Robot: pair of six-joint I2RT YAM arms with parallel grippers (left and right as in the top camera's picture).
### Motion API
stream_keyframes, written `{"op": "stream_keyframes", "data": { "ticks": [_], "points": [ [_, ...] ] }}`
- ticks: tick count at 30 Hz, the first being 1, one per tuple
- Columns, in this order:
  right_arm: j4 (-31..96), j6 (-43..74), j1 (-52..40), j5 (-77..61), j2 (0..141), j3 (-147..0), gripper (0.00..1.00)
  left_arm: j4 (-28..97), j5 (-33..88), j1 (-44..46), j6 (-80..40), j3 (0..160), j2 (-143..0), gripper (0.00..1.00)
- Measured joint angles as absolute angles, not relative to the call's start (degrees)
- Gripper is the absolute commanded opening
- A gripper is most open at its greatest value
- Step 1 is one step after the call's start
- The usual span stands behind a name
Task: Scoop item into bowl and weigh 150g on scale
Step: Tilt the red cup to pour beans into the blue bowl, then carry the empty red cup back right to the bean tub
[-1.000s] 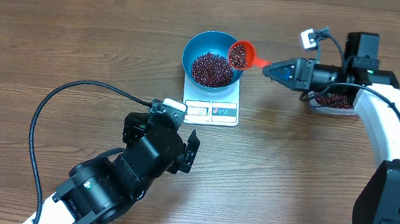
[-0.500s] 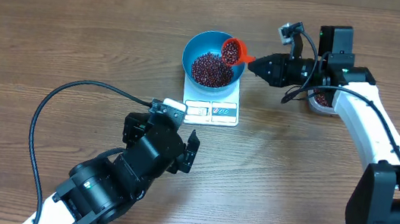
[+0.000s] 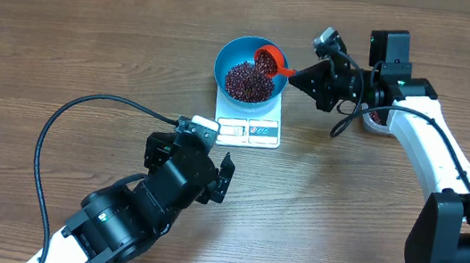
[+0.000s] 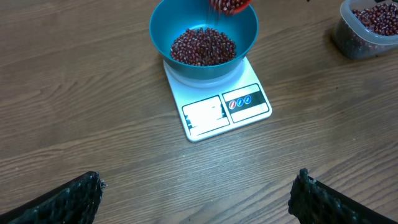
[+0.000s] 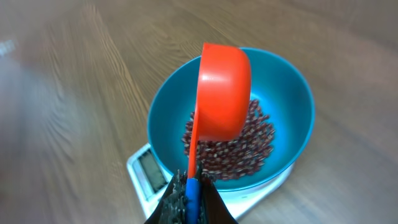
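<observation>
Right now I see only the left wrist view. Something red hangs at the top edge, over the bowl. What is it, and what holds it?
Observer: It is the scoop. The right gripper is shut on its handle.
Operator: Is it level or tipped?
Observer: It is tipped sideways. The right wrist view shows its rounded back above the beans.
Operator: Is it over the middle of the bowl?
Observer: No. From overhead it hangs over the part of the bowl nearest the right arm.
</observation>
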State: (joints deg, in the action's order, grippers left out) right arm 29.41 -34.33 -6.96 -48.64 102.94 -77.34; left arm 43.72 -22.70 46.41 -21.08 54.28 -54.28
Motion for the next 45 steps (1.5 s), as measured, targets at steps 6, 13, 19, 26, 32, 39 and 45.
{"op": "stream_keyframes", "data": {
  "ticks": [6,13,19,26,32,39,45],
  "points": [
    [29.2,-51.7,-7.0,-48.6,102.9,-77.3,0.04,43.7,-22.7,46.4,-21.1,54.3,-54.3,1.0],
    [28.3,-62.9,-7.0,-48.5,102.9,-77.3,0.04,43.7,-22.7,46.4,-21.1,54.3,-54.3,1.0],
    [28.0,-65.5,-7.0,-46.9,102.9,-77.3,0.04,43.7,-22.7,46.4,-21.1,54.3,-54.3,1.0],
    [28.0,-63.7,-7.0,-46.1,102.9,-77.3,0.04,43.7,-22.7,46.4,-21.1,54.3,-54.3,1.0],
    [28.2,-52.0,-6.8,-46.0,102.7,-77.6,0.04,43.7,-22.7,46.4,-21.1,54.3,-54.3,1.0],
    [29.8,-33.4,-4.9,-41.3,96.2,-78.1,0.04,43.3,-22.7,46.4,-21.1,54.3,-54.3,0.99],
    [37.4,-22.4,-2.5,-28.6,90.2,-79.1,0.03,43.3,-22.7,46.4,-21.1,54.3,-54.3,1.0]
  ]
}}
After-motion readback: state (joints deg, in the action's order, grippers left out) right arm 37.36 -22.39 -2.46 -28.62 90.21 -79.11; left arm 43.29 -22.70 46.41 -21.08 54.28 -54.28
